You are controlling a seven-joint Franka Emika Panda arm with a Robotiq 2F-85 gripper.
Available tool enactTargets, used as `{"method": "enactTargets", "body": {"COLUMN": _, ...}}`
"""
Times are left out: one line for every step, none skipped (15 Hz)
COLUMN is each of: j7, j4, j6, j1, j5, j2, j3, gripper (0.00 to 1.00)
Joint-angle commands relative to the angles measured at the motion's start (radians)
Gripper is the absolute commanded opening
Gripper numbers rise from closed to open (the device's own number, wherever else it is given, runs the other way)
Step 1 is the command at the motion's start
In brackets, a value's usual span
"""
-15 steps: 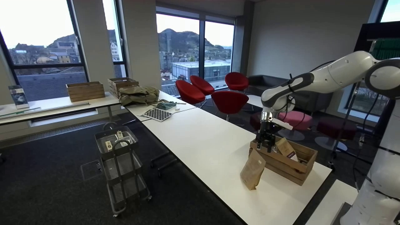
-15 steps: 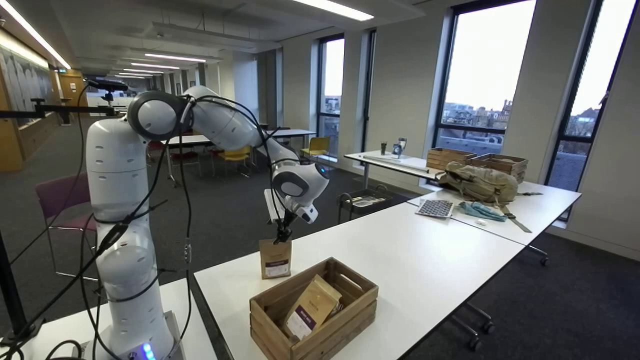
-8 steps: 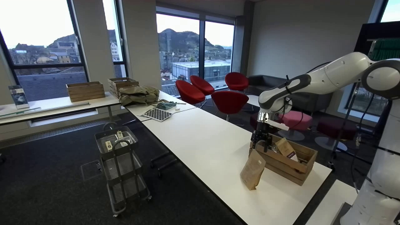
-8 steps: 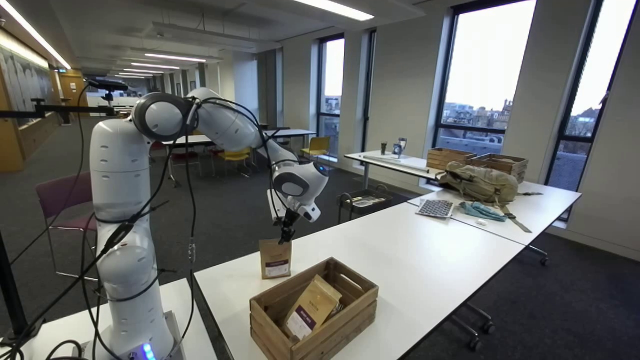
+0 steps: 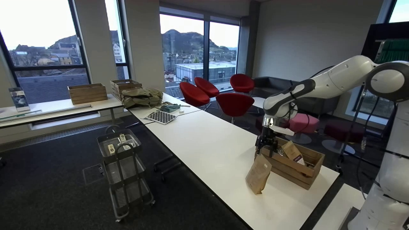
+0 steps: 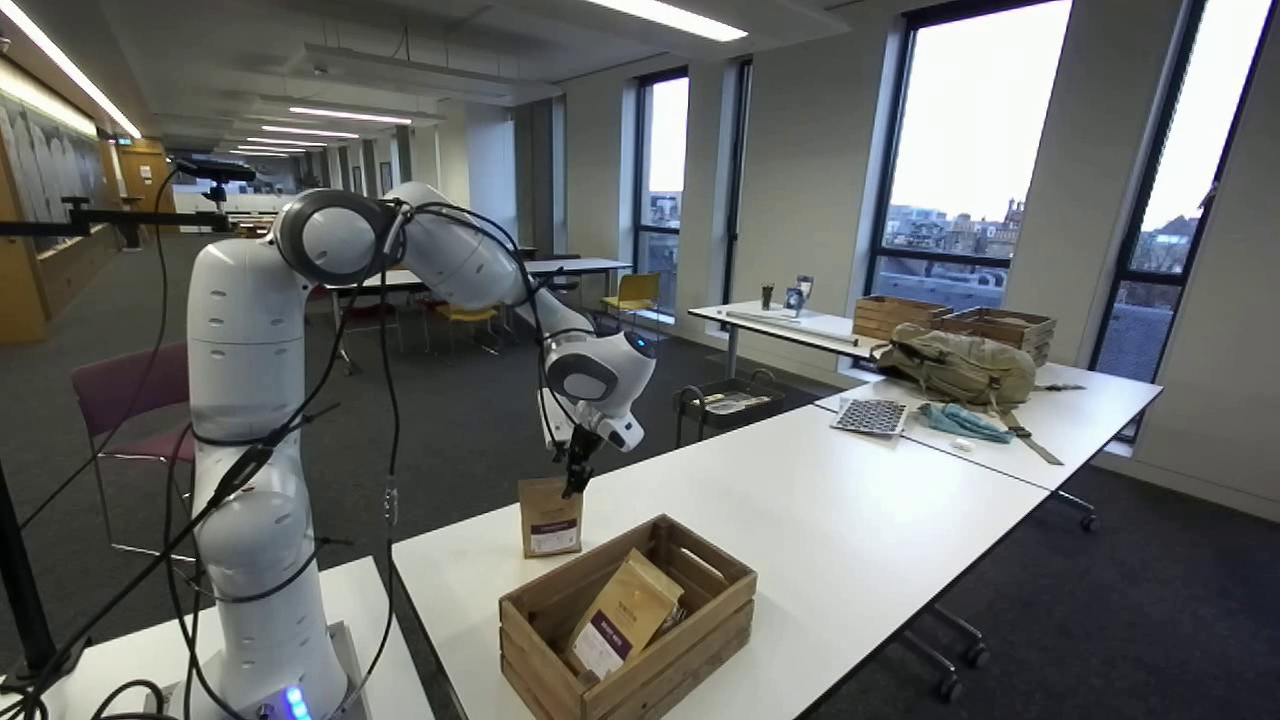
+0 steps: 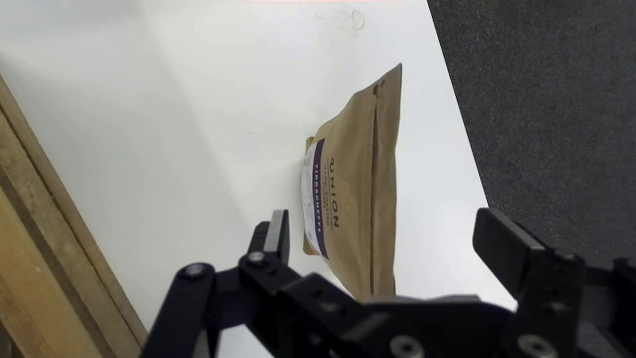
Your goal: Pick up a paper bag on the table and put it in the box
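A brown paper bag with a purple and white label stands upright on the white table beside the wooden box; it shows in both exterior views (image 5: 258,175) (image 6: 551,525) and in the wrist view (image 7: 355,194). My gripper (image 5: 265,152) (image 6: 574,488) is at the height of the bag's top edge. In the wrist view, the gripper (image 7: 382,231) is open, one finger on each side of the bag's near end, with gaps on both sides. The box (image 5: 289,167) (image 6: 690,650) also shows at the left of the wrist view (image 7: 59,214).
A second brown paper bag (image 5: 292,152) (image 6: 625,615) leans inside the box with other items partly hidden. The table edge and dark floor (image 7: 536,99) lie on the bag's far side. A backpack (image 6: 955,365) and a patterned sheet (image 6: 870,416) lie at the table's far end.
My gripper has shifted a little away from the arm's base and come slightly lower near the bag's top. Both bags and the box have not moved.
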Motion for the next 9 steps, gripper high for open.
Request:
{"method": "enactTargets", "body": {"j7": 0.032, "j4": -0.014, "j6": 0.036, "j1": -0.006, "j5": -0.018, "j2": 0.012, "j3": 0.017, "gripper": 1.0}}
{"method": "enactTargets", "body": {"j7": 0.034, "j4": -0.014, "j6": 0.038, "j1": -0.006, "j5": -0.019, "j2": 0.018, "j3": 0.019, "gripper": 1.0}}
{"method": "enactTargets", "body": {"j7": 0.035, "j4": -0.013, "j6": 0.037, "j1": -0.006, "j5": -0.019, "j2": 0.023, "j3": 0.02, "gripper": 1.0}}
{"method": "enactTargets", "body": {"j7": 0.036, "j4": -0.012, "j6": 0.037, "j1": -0.006, "j5": -0.02, "j2": 0.028, "j3": 0.021, "gripper": 0.98}}
{"method": "enactTargets", "body": {"j7": 0.034, "j4": -0.011, "j6": 0.033, "j1": -0.006, "j5": -0.02, "j2": 0.03, "j3": 0.022, "gripper": 0.73}}
{"method": "enactTargets", "body": {"j7": 0.031, "j4": -0.011, "j6": 0.03, "j1": -0.008, "j5": -0.019, "j2": 0.029, "j3": 0.023, "gripper": 0.73}}
{"method": "enactTargets", "body": {"j7": 0.03, "j4": -0.012, "j6": 0.028, "j1": -0.009, "j5": -0.019, "j2": 0.026, "j3": 0.022, "gripper": 0.69}}
{"method": "enactTargets", "body": {"j7": 0.027, "j4": -0.014, "j6": 0.023, "j1": -0.011, "j5": -0.02, "j2": 0.019, "j3": 0.022, "gripper": 0.61}}
{"method": "enactTargets", "body": {"j7": 0.026, "j4": -0.014, "j6": 0.019, "j1": -0.012, "j5": -0.025, "j2": 0.013, "j3": 0.02, "gripper": 0.54}}
